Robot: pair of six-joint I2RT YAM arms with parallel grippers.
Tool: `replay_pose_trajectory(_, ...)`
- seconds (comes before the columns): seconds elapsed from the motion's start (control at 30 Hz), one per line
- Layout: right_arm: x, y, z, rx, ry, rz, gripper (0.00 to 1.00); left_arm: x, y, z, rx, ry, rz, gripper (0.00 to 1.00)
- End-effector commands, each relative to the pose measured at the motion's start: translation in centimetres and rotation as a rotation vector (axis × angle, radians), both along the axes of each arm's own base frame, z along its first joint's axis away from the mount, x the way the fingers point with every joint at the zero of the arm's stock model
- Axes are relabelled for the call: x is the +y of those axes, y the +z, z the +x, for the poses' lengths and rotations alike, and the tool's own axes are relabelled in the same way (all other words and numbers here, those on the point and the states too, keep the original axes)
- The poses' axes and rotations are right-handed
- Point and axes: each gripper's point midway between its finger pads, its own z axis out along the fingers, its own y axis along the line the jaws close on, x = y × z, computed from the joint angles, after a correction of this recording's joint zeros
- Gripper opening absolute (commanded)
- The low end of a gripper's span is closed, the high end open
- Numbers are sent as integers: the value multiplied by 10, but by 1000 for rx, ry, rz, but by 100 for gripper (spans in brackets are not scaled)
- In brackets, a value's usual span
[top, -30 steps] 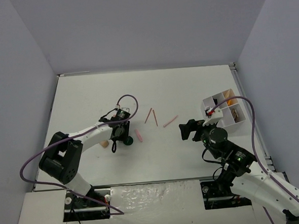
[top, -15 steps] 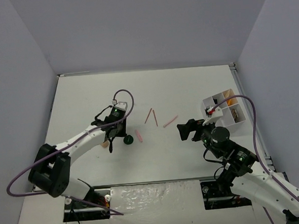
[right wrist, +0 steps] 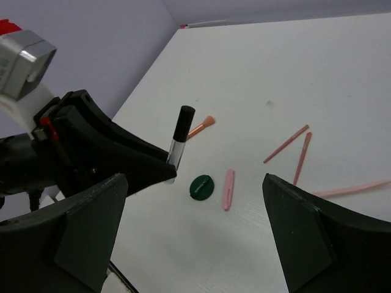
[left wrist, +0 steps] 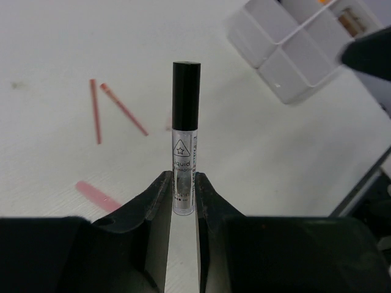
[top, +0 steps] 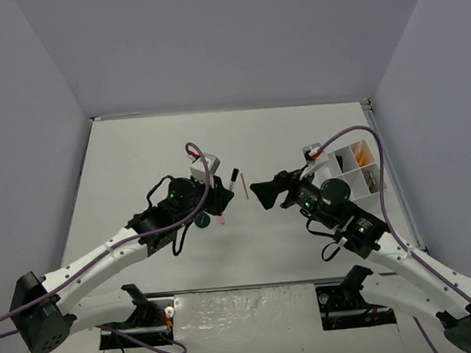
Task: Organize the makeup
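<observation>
My left gripper [left wrist: 182,183] is shut on a clear tube with a black cap [left wrist: 184,140] and holds it upright above the table; the tube also shows in the top view [top: 231,179]. My right gripper [top: 262,192] is open and empty, facing the tube from the right. On the table below lie a dark-green disc [right wrist: 202,187], a pink stick [right wrist: 228,189], two thin red pencils [left wrist: 95,111] and an orange-tipped stick [right wrist: 201,127]. The beige sponge is hidden.
The white compartment tray [top: 355,165] stands at the right edge with orange and brown items inside. A long pink stick [right wrist: 354,188] lies right of the pencils. The two arms are close together over the table's middle.
My left gripper has risen from beside the green disc with the tube in it and moved right. My right gripper has moved left toward it.
</observation>
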Motion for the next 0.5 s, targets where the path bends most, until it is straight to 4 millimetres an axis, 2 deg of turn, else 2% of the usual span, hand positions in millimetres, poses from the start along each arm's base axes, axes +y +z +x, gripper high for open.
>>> replay_pose_trajectory(0.0,28,64,-1,-112,99,158,88,-35,84,-17,-216,-121,-216,0)
replay_pose_trajectory(0.07,34,64,3,-107,105,162,87,-42,93,-24,-241,-151,-225,0)
replay_pose_trajectory(0.13,39,71,2,-117,127,179,84,-48,95,-29,-249,-172,-222,0)
replay_pose_trajectory(0.27,44,70,6,-117,132,181,77,-57,100,-34,-251,-199,-221,0)
replay_pose_trajectory(0.47,48,60,10,-93,131,169,60,-61,102,-38,-257,-210,-221,0)
